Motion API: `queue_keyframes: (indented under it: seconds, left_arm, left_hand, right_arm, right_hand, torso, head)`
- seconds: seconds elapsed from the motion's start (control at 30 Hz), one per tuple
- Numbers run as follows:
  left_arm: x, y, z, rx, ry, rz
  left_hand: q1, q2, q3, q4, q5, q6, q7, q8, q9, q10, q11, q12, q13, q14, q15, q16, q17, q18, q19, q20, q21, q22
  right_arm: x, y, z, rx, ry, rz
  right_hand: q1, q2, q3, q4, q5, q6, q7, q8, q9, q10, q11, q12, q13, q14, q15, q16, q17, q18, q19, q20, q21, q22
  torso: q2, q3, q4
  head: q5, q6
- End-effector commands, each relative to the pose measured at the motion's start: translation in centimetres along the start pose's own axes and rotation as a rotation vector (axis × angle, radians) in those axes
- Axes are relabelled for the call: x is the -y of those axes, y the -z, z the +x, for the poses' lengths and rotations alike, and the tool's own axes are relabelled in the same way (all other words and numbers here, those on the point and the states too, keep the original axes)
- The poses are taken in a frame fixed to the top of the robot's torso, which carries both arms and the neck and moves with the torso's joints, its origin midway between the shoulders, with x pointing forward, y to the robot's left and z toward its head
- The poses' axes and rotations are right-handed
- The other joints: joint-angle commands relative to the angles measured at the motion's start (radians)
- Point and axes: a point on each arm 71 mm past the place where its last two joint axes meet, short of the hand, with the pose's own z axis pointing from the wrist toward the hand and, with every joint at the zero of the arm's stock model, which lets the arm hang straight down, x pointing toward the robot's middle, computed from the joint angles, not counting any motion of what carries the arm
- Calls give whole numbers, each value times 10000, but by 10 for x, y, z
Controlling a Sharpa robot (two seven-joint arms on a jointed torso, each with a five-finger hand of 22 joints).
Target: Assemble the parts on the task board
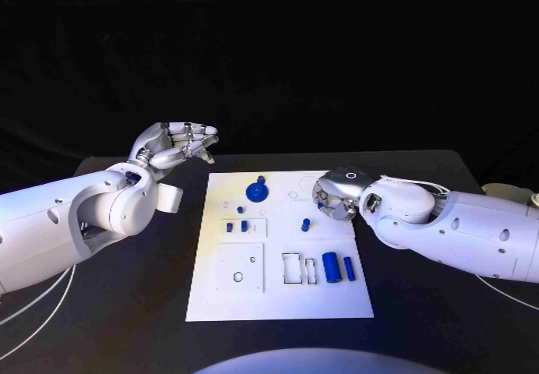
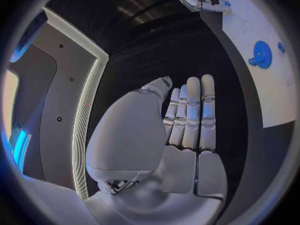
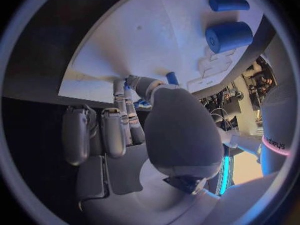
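Task board [image 1: 281,304] lies under right hand [image 1: 333,195], fingers curled; grasp unclear.

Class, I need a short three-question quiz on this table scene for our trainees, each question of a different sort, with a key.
1. True or false: the left hand rests on the white task board.
2. Which part lies beside the thin blue rod? A) the thick blue cylinder B) the round blue disc
3. Fill in: the right hand is over the board's ___ edge, seen from the head view.

Key: 1 false, it is raised beside the board; 2 A; 3 right.
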Motion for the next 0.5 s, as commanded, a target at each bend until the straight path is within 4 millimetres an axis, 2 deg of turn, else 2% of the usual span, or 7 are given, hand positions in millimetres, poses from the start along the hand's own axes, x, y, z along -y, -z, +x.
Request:
queue_keyframes:
  seconds: [0.03,0.1,0.13,0.17,0.2,0.33,0.5]
  left_arm:
    - [1,-1,0,27,84,14]
    - [1,-1,0,28,85,6]
    - [1,-1,0,29,86,-2]
    - [1,-1,0,29,86,-5]
    - [1,-1,1,28,87,-9]
    - [1,-1,1,24,89,-18]
    - [0,-1,1,24,89,-29]
  left_hand:
    - [51,-59,59,-4,46,41,13,55,-15,4,1,55,-1,-12,-51,-60,-18,126,16,-55,1,16]
    - [52,-59,60,-4,46,41,13,55,-16,3,1,55,-1,-12,-51,-60,-18,126,16,-55,2,16]
    - [52,-59,60,-4,46,41,13,55,-16,3,1,55,-1,-12,-51,-60,-18,126,16,-55,2,16]
    - [62,-65,80,-12,46,37,16,56,-20,-12,5,56,-5,-14,-49,-63,-21,124,16,-58,7,21]
    - [78,-69,102,-24,47,36,18,58,-24,-22,6,58,-8,-16,-48,-65,-23,124,16,-60,13,27]
    - [89,-75,118,-33,48,34,21,59,-28,-29,8,61,-10,-18,-48,-67,-25,123,15,-62,19,32]
    - [115,-84,159,-57,48,32,25,64,-36,-40,11,70,-14,-22,-47,-73,-31,121,13,-67,34,46]
  right_arm:
    - [-3,0,5,-140,94,-34]
    - [-4,0,5,-71,75,-28]
    - [-4,0,4,5,55,-27]
    - [-4,0,4,47,44,-29]
    - [-5,0,4,134,23,-34]
    - [-5,0,2,419,-23,-33]
    - [-6,1,0,735,-86,-51]
  right_hand:
    - [8,186,47,-47,-64,152,-31,61,40,166,-33,-54,-16,611,-93,54,230,-201,297,-85,114,1764]
    - [5,232,58,-63,-100,187,-47,80,53,209,-49,-59,-18,612,-109,62,238,-205,306,-89,136,1777]
    - [23,341,115,-92,-301,239,-80,110,75,271,-69,-69,-21,617,-145,83,262,-218,332,-97,200,1810]
    - [23,341,115,-92,-301,239,-80,110,75,271,-69,-69,-21,617,-145,83,262,-218,332,-97,200,1810]
    - [51,448,172,-149,-354,315,-107,162,112,374,-115,-65,-15,617,-182,90,263,-236,368,-108,290,1856]
    - [52,635,265,-304,-271,415,-162,289,236,626,-185,-82,8,632,-245,148,330,-280,455,-163,506,1966]
    - [85,708,363,-440,-242,402,-163,327,301,716,-204,-132,13,631,-263,156,326,-293,476,-187,564,2000]
  torso:
    - [5,1,4]
    - [7,0,4]
    - [7,-2,4]
    - [5,-3,5]
    - [2,-5,4]
    - [-3,-6,7]
    - [-8,-9,3]
  head:
    - [-8,-21]
    - [-12,-29]
    - [-15,-27]
    - [-15,-29]
    - [-14,-32]
    - [-9,-47]
    - [-3,-48]
